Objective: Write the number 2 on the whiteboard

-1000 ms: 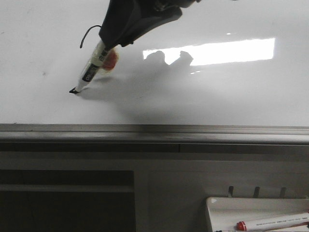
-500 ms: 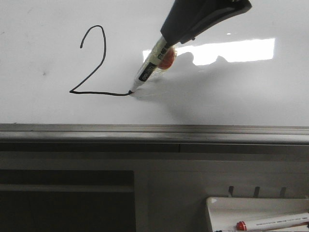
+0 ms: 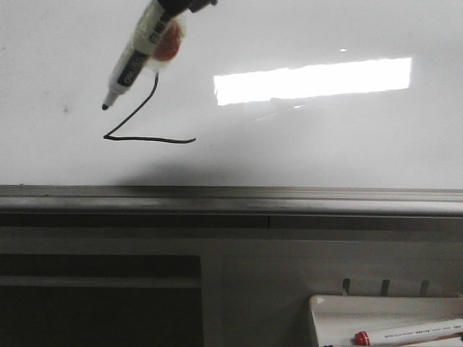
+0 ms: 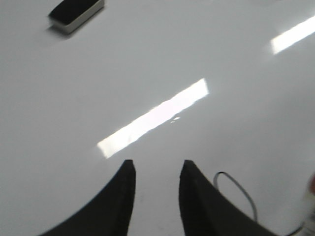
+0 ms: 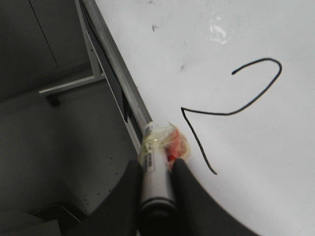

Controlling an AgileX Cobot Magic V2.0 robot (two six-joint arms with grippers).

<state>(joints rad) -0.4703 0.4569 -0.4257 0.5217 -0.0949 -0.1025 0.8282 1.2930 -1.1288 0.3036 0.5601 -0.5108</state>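
- On the large glossy white whiteboard (image 3: 304, 144) I see the thin black hand-drawn number 2 (image 3: 148, 137) at the left of the frame in the front view; its long flat base stroke runs horizontally, a little above the grey metal bottom rail (image 3: 231, 194).
- My right pincer (image 5: 156, 189) is closed on the white marker with black label and red tape (image 3: 137, 58), which comes down from the upper left of the frame.
- The marker's long axis is slanted, tip at lower left. The tip is near the digit's lower-left corner, above it; I judge it is off the board, but I cannot be sure.
- The digit lies below and to the right of the tip, so the right arm is the nearer one.
- My left pincer (image 4: 155, 189) is narrowly apart and holds nothing.
- The marker covers the curved top in the front view; the right wrist view shows the whole digit. Only the left wrist view shows a black eraser block (image 4: 76, 14).
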